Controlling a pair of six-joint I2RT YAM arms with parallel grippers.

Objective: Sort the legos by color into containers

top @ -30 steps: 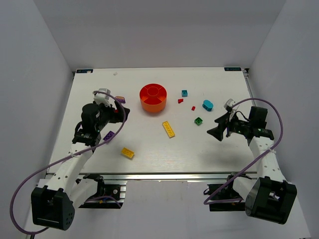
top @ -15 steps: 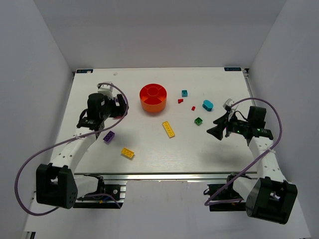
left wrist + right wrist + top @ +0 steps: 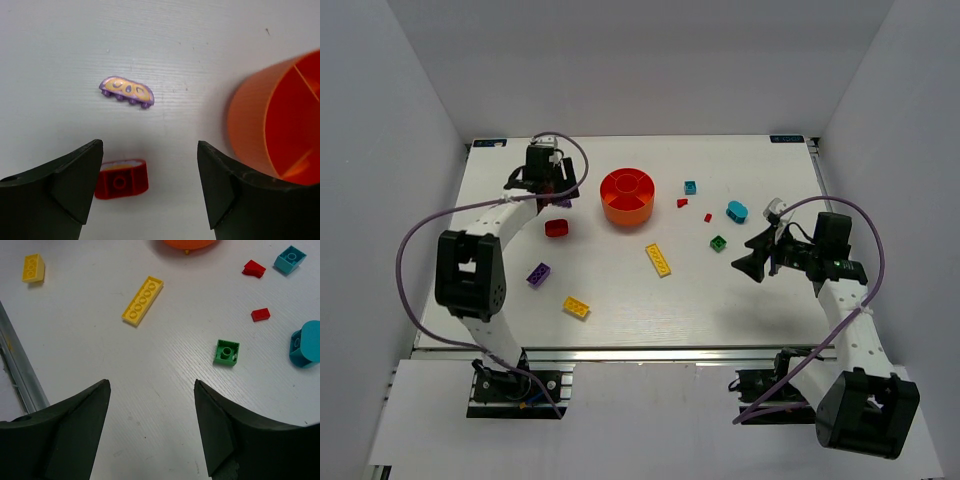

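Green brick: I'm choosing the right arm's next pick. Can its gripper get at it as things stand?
Probably yes. The green brick lies alone on bare table just ahead of the open right gripper, nothing between them; the cyan brick sits clear of it.

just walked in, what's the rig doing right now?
Lego sorting by color, barely started. The left end effector, open and empty, hangs over a purple piece and a red brick beside the orange bowl. The right end effector, also open and empty, hovers near the green brick. I see no bricks in the bowl yet.
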